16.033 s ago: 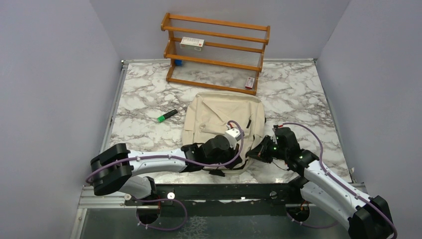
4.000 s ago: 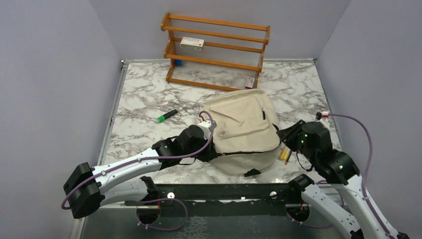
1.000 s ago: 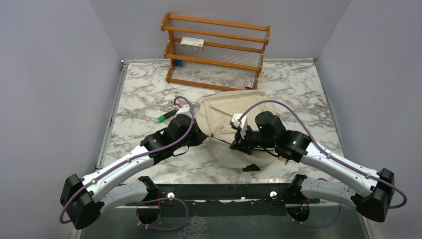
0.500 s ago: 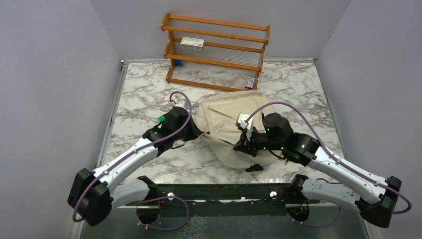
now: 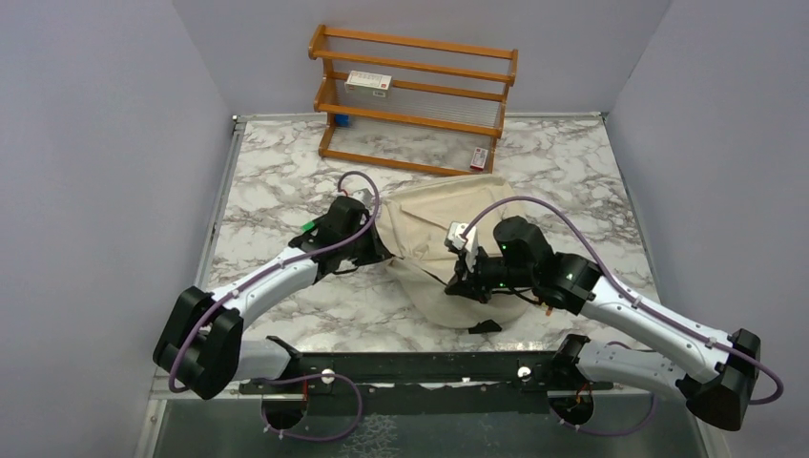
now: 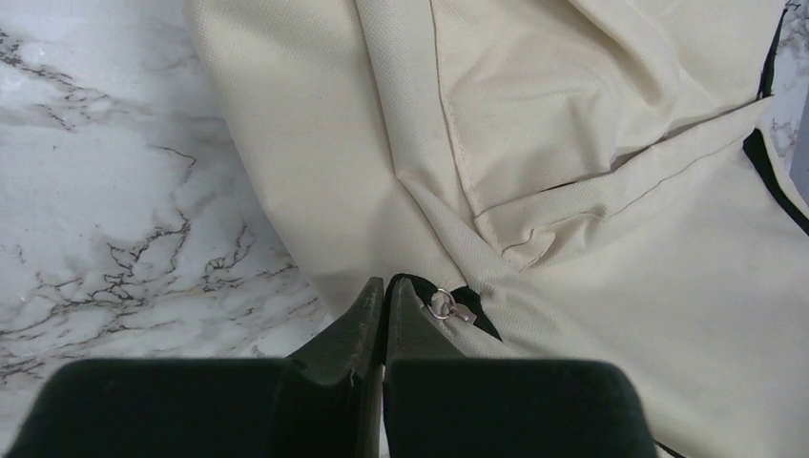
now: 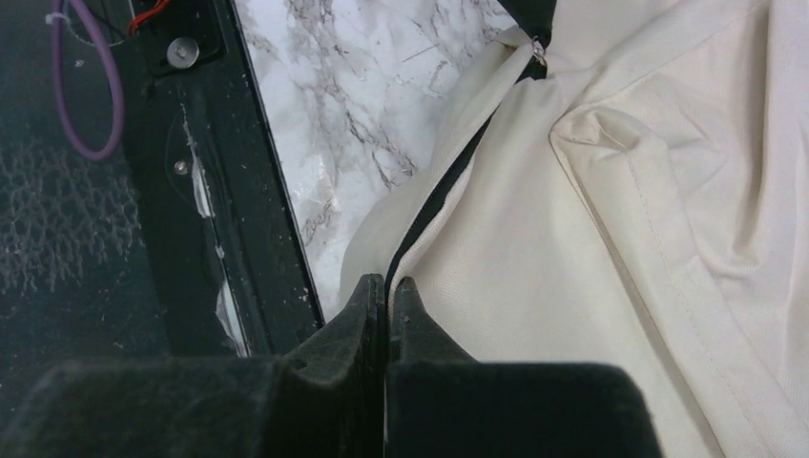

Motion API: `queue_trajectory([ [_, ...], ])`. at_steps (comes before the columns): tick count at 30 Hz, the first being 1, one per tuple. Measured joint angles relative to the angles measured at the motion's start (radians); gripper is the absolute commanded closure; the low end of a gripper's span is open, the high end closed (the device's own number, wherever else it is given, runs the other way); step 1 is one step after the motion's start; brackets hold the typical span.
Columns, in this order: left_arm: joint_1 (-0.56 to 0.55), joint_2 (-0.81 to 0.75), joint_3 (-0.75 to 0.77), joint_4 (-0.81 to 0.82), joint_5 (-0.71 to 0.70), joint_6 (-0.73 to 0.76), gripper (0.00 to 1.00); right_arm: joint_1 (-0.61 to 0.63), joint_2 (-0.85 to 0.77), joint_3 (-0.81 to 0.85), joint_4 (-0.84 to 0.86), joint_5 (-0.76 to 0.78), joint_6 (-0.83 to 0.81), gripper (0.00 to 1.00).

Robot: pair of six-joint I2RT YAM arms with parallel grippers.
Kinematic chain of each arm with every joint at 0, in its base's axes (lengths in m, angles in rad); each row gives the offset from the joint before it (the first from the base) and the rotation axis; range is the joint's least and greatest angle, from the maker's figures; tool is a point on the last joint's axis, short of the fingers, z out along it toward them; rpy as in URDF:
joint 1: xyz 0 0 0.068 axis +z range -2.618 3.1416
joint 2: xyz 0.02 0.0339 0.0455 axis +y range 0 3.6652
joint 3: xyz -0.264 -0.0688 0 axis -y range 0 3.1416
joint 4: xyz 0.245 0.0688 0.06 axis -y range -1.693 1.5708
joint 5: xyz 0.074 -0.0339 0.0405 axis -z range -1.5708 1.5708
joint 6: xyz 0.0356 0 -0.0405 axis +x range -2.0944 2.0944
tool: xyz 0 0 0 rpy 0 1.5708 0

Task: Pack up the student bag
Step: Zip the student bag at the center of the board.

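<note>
Though closed, pincers [image 6: 383, 286] [image 7: 386, 283] on student bag [image 5: 429, 221]

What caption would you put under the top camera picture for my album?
Both shut, the left gripper and right gripper pinch the cream student bag on the marble table.

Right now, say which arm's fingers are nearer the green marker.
Left: left fingers pinch the student bag's edge near the green marker; right fingers pinch its near edge, farther off.
</note>
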Motion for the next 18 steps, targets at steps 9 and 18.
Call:
queue_trajectory([
  [9,0.093,0.014,0.004,0.007,-0.093,0.106,0.53,0.002,0.033,0.001,-0.033,-0.014,0.063,0.58],
  [18,0.096,-0.090,0.033,0.013,-0.101,0.216,0.29,0.006,0.032,0.063,-0.041,0.310,0.387,0.47],
])
